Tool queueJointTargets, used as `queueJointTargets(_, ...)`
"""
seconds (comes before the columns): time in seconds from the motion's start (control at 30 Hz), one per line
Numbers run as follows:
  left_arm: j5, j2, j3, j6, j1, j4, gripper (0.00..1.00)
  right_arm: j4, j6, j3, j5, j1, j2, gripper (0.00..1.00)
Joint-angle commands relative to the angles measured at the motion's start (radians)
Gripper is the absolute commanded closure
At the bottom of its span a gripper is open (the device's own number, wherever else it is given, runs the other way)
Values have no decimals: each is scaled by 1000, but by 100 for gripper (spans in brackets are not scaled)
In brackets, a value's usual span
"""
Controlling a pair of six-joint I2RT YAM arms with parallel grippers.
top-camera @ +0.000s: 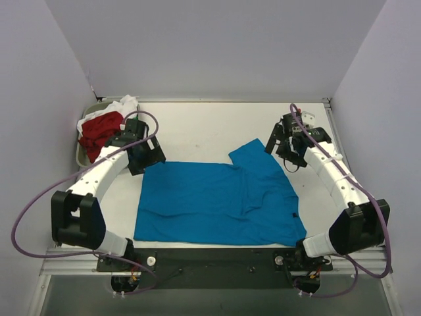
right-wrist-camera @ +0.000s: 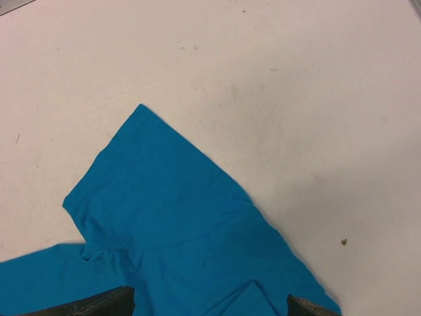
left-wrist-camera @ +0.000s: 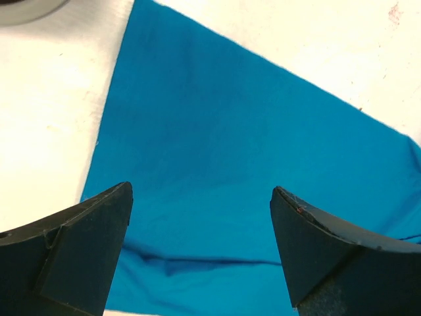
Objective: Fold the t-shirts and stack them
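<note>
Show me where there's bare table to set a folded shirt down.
Widest bare table lies beyond the blue shirt, between the left gripper and right gripper. A narrow strip runs left of the shirt. Crowded: the far-left tray, heaped with a red shirt and a white shirt.

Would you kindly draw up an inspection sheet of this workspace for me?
Surface: white table, faintly speckled.
Job's things: blue t-shirt spread flat near the arms, one sleeve pointing away; red shirt and white shirt bunched at far left.
Clutter: grey tray holding those two.
Grippers: left gripper and right gripper open, empty, over the blue t-shirt's far edge.
Cables: purple cables loop along both arms.
Surroundings: plain pale walls on three sides.
</note>
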Motion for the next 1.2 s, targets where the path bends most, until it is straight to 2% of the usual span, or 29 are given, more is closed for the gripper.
queueJointTargets(0.0, 143, 61, 12, 31, 93, 155, 7, 8, -55, 25, -63, -7, -2, 0)
queueJointTargets(0.17, 169, 155, 10, 15, 197, 205, 9, 42, -76, -31, -73, -9, -36, 0)
queueJointTargets(0.3, 145, 224, 56, 2, 208, 202, 12, 56, -78, -51, -89, -9, -48, 0)
queueJointTargets(0.43, 123, 298, 102, 2, 181, 199, 16, 66, -81, -53, -98, -7, -53, 0)
queueJointTargets(0.6, 28, 362, 147, -10, 134, 175, 22, 76, -81, -64, -104, -9, -56, 0)
queueJointTargets(0.8, -88, 419, 177, -47, 95, 132, 23, 83, -85, -79, -115, -7, -62, 1)
queueJointTargets(0.97, -171, 430, 179, -64, 79, 120, 25, 90, -88, -85, -122, -4, -60, 1)
queueJointTargets(1.17, -242, 450, 187, -78, 76, 121, 32, 99, -90, -88, -127, 5, -60, 1)
